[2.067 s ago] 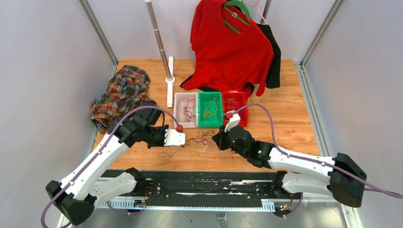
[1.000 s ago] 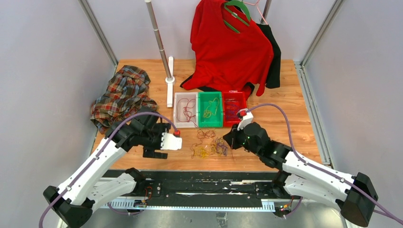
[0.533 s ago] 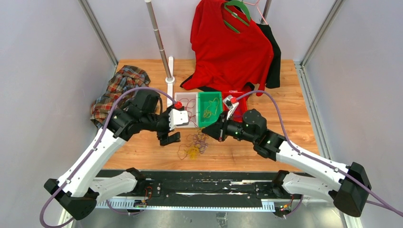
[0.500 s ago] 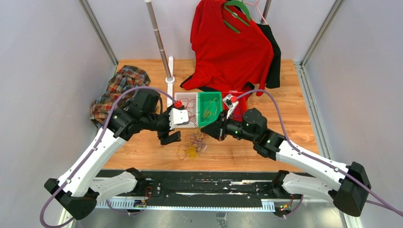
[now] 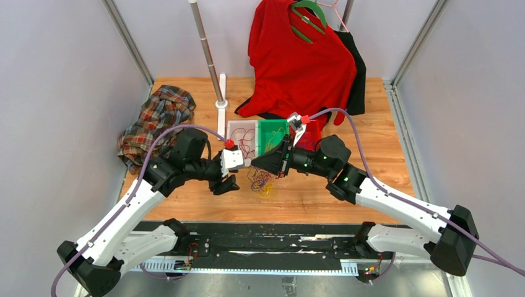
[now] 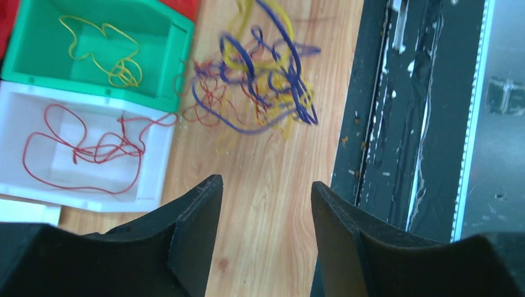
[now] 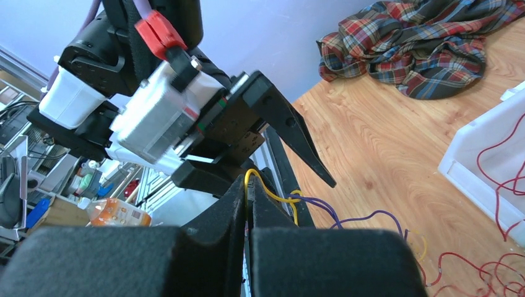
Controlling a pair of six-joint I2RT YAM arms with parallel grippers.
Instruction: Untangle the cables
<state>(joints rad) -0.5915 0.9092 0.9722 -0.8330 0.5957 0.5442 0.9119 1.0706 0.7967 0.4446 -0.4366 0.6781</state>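
Top view: the cables (image 5: 263, 184) are seen at three o'clock from the left claw (image 5: 228, 184); left wrist: it is held half-open and empty, cables at twelve o'clock; right wrist: the right claw (image 7: 247, 185) is clamped on a yellow strand (image 7: 267, 190).

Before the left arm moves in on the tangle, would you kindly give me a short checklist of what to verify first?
1. The right gripper is shut on a yellow cable: ok.
2. The left gripper is open with nothing between its fingers: ok.
3. The clump lies ahead of the left fingertips, not touching them: ok.
4. The clump is loosened into single strands: not ok; purple, yellow and red are intertwined.
5. The white bin and the green bin each hold one colour only: ok.
6. Clearance between the two grippers: cannot tell; they look close in the right wrist view.
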